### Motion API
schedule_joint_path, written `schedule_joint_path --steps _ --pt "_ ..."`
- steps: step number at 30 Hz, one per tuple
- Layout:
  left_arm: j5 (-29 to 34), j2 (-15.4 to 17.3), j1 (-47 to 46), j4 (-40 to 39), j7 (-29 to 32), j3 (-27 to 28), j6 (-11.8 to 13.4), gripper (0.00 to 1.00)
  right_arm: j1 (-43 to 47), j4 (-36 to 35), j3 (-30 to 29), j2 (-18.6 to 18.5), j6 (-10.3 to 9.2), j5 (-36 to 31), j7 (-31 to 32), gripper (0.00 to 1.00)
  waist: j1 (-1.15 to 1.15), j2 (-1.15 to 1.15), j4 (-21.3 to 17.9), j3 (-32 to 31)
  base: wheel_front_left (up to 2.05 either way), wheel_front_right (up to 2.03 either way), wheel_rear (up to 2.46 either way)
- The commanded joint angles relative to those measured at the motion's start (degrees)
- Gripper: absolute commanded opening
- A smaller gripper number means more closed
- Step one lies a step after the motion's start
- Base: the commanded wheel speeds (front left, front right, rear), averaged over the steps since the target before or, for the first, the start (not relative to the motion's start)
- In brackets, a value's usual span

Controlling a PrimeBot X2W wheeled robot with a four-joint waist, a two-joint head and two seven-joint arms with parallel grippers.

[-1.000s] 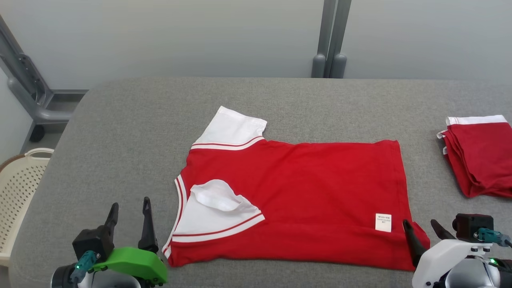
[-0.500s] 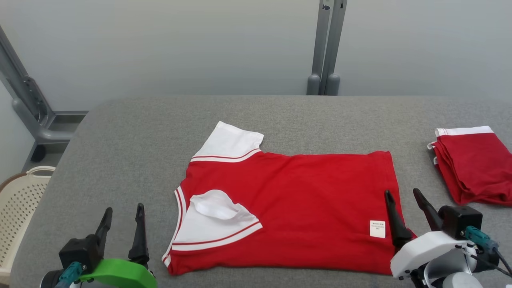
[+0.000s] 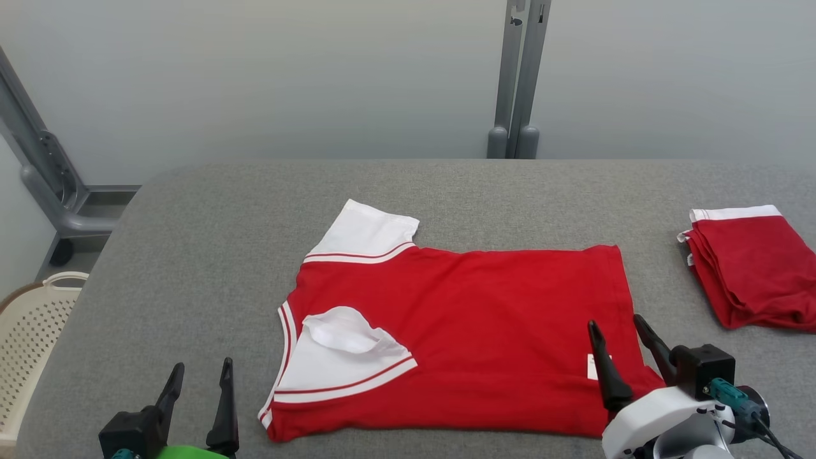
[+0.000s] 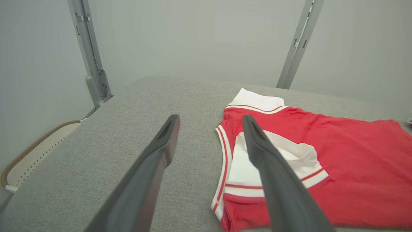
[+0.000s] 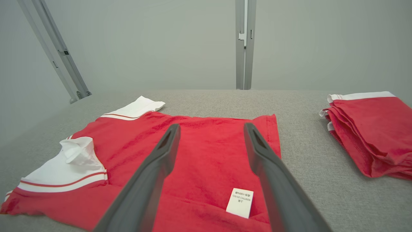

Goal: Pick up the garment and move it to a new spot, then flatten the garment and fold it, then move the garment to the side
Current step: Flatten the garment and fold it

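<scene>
red cotton shirt with white sleeves (image 3: pixel 484 312) lies flat mid grey fabric table (image 3: pixel 210 223). left gripper (image 3: pixel 203 364) spread wide, empty, near collar. right gripper (image 3: pixel 615 322) spread wide, empty, over hem corner.

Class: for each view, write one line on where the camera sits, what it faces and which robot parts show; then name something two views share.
Head view: on the head, facing down at the shirt on the table; left gripper and right gripper show, open.
Left wrist view: on the left wrist, facing the shirt's collar; its two fingers show.
Right wrist view: on the right wrist, facing the shirt's label; its two fingers show.
Shared: head and right wrist views both show the pile.
</scene>
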Motion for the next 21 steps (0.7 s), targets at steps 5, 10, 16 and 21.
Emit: schedule_joint_path --steps 5,10,16,21 --pt "1.17 -0.68 1.56 0.09 -0.15 0.92 -0.42 1.00 -0.09 0.71 0.19 -0.09 -0.05 -0.96 -0.54 1.00 0.00 0.00 -0.42 0.33 0.00 0.00 0.00" --pt "1.87 -1.04 1.47 0.33 -0.15 1.35 -0.67 1.00 -0.62 0.90 0.16 -0.09 -0.04 -1.27 -0.31 1.00 0.00 0.00 -0.63 0.48 0.00 0.00 0.00" --pt "2.50 -0.95 0.78 1.12 -0.15 1.09 -0.83 1.00 -0.85 0.85 0.06 -0.09 -0.04 -1.44 -0.37 1.00 0.00 0.00 -0.82 0.68 0.00 0.00 0.00" --pt "2.31 -1.04 0.35 1.44 -0.15 1.15 -0.85 1.00 -0.62 1.00 -0.28 -0.09 -0.04 -1.01 -0.04 1.00 0.00 0.00 -0.82 0.94 0.00 0.00 0.00"
